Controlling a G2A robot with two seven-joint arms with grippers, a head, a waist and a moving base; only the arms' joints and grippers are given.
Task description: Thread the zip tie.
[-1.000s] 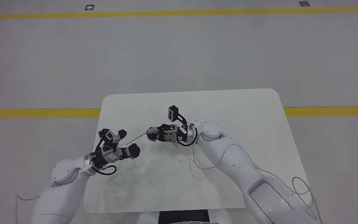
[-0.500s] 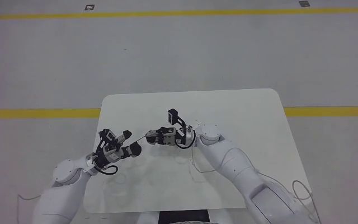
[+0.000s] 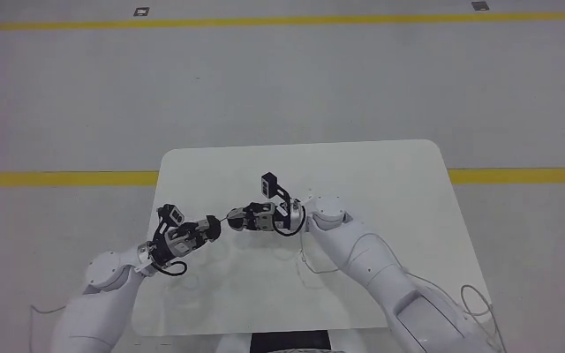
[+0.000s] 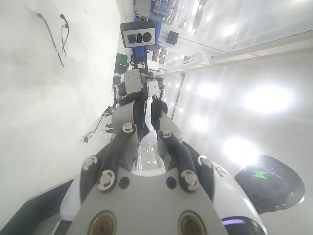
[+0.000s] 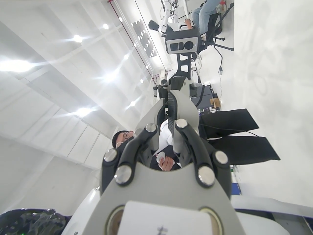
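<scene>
Left gripper (image 3: 214,227) and right gripper (image 3: 233,217) meet mid-frame; threading looks unfinished. Right jaws clamp the zip tie (image 4: 144,110); left jaws stand narrowly apart around it.

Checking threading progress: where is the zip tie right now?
The zip tie is above the white table, left of its middle in the top view, spanning the small gap between the left claw and the right claw.

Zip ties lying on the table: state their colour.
The zip ties are black; left wrist view shows them best.
</scene>
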